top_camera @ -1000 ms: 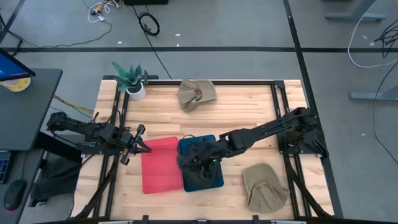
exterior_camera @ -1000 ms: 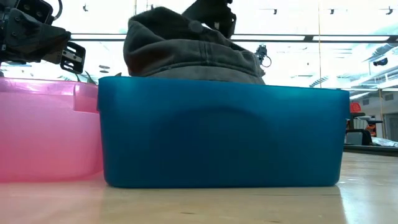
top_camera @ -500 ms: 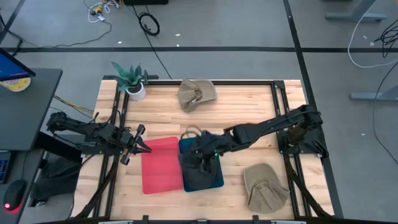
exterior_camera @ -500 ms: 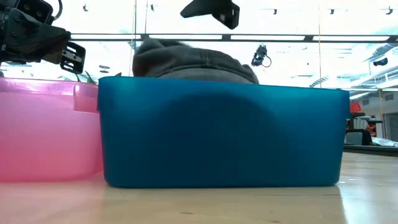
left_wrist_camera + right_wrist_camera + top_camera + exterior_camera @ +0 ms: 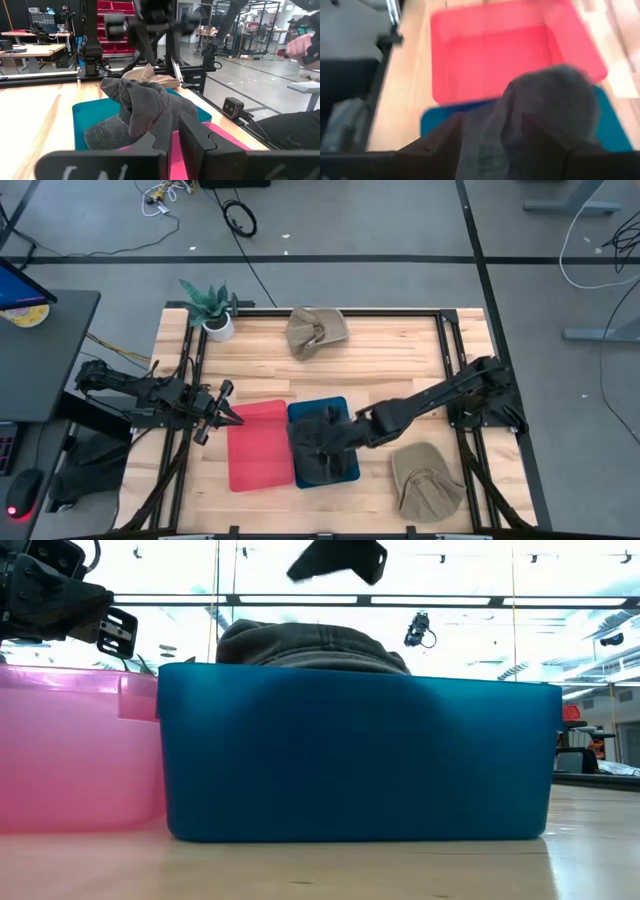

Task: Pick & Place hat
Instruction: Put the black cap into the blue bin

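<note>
Grey hat (image 5: 318, 442) fills blue bin (image 5: 341, 410) on wooden table (image 5: 380, 360); right gripper (image 5: 330, 438) above, released.

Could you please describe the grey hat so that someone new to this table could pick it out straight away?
Start at the wooden table and find the two bins side by side near its middle, a red bin and a blue bin. The grey hat lies crumpled in the blue one, under the right hand. It is dark grey and binned; the two tan hats lie loose on the wood.
</note>
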`<state>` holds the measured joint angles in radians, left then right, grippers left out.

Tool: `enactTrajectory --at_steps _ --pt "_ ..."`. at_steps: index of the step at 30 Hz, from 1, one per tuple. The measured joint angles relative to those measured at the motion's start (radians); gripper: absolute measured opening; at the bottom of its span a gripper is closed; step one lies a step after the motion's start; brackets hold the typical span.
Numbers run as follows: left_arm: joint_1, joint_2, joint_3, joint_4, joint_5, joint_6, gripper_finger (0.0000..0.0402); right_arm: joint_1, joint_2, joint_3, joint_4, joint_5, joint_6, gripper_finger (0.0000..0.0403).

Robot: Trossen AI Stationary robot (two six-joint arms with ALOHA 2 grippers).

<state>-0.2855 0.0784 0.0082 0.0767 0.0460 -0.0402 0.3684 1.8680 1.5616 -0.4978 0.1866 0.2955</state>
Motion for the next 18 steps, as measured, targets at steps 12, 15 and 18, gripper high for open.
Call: enactTrajectory --at_steps 12,15,18 --pt "0.000 0.000 0.000 0.000 0.000 0.000 0.0034 -0.041 0.216 0.005 -0.102 0.051 0.011 0.0205" --pt "0.000 0.000 0.000 0.001 0.000 0.000 0.0034 -0.050 0.256 0.006 -0.109 0.047 0.013 0.0205" --pt "0.000 0.000 0.000 0.000 0.000 0.000 0.0034 -0.054 0.274 0.007 -0.100 0.049 0.022 0.0205"
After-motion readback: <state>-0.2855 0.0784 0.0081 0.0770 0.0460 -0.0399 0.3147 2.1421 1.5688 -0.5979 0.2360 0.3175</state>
